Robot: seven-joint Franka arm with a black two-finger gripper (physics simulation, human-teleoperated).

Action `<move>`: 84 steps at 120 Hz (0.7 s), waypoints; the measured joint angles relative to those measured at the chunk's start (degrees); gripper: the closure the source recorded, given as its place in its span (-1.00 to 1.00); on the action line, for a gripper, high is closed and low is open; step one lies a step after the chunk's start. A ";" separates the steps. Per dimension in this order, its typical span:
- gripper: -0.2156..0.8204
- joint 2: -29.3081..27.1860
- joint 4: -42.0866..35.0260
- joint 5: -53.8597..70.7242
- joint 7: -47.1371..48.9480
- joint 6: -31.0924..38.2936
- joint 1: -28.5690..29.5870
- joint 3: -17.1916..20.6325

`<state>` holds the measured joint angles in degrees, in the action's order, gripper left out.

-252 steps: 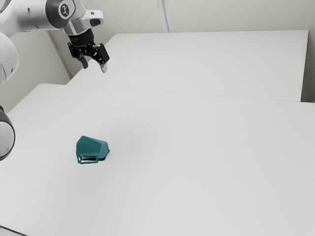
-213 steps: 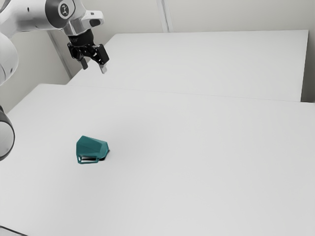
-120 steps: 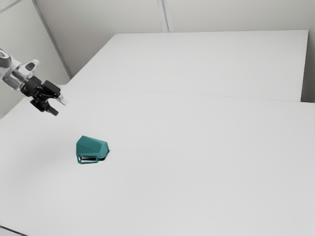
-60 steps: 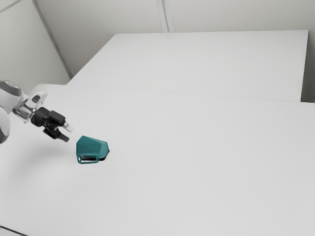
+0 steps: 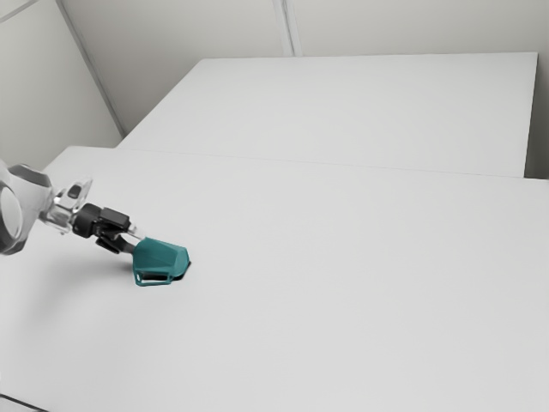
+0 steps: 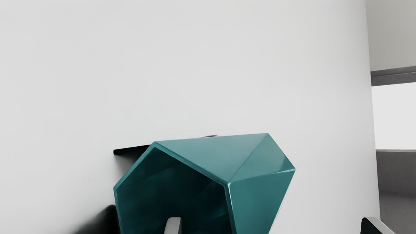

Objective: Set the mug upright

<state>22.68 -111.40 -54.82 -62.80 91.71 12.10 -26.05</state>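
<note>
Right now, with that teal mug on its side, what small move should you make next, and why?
I'd probably ease the gripper slightly toward the mug before closing: its mouth faces me, and my open fingers straddle its wall, one at the opening, the other outside.

The table (image 5: 343,300) was broad, white and smooth, with an even, matte-looking top. A faint straight line ran along its far side in the exterior view, and the wrist view showed one of its edges as a long, nearly straight border. A teal mug (image 5: 160,257) lay on its side on the top, in the exterior view's left part. Its walls were cut into flat facets, and its angular mouth (image 6: 182,182) faced the exterior view's left, dark inside. Its handle (image 5: 154,284) was low, near the table top, with a small dark shadow close by.
</note>
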 joint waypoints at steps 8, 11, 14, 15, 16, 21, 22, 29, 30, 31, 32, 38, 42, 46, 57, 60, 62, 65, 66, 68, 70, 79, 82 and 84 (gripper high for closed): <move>-0.58 0.09 -0.60 -0.30 -0.50 0.36 -0.26 0.07; -0.58 0.08 -1.00 -0.48 -0.67 0.46 -0.32 0.09; -0.58 0.06 -1.40 -0.66 -0.83 0.54 -0.36 0.11; -0.58 0.06 -1.51 -0.73 -0.88 0.57 -0.37 0.11; -0.57 0.06 -1.61 -0.80 -0.93 0.59 -0.37 0.11; -0.51 0.05 -1.98 -1.08 -1.17 0.69 -0.39 0.12; -0.49 0.04 -2.03 -1.14 -1.22 0.70 -0.40 0.12; -0.23 -0.01 -2.19 -1.41 -1.55 0.80 -0.41 0.13; -0.19 -0.02 -2.20 -1.44 -1.61 0.81 -0.41 0.13; -0.14 -0.02 -2.21 -1.46 -1.65 0.82 -0.41 0.13; -0.10 -0.03 -2.21 -1.48 -1.70 0.83 -0.41 0.13; 0.16 -0.04 -2.15 -1.58 -1.98 0.87 -0.45 0.13; 0.30 -0.08 -2.07 -1.63 -2.16 0.89 -0.46 0.13; 0.41 -0.18 -2.00 -1.67 -2.32 0.90 -0.48 0.13; 0.62 -0.49 -1.93 -1.72 -2.76 0.91 -0.93 0.13; 0.66 -0.56 -1.92 -1.73 -2.86 0.90 -1.01 0.13; 0.68 -0.61 -1.92 -1.72 -2.93 0.89 -1.07 0.13; 0.70 -0.67 -1.92 -1.72 -3.03 0.86 -1.12 0.13; 0.71 -0.68 -1.92 -1.72 -3.06 0.86 -1.13 0.13; 0.73 -0.70 -1.92 -1.71 -3.13 0.85 -1.16 0.14; 0.75 -0.79 -1.93 -1.71 -3.19 0.84 -1.18 0.14; 0.81 -1.54 -1.96 -1.66 -3.44 0.71 -1.47 0.13; 0.83 -2.00 -1.94 -1.65 -3.51 0.60 -1.71 0.13; 0.83 -2.28 -1.94 -1.66 -3.56 0.53 -1.84 0.13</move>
<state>20.40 -113.33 -56.47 -66.37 92.24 10.26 -25.92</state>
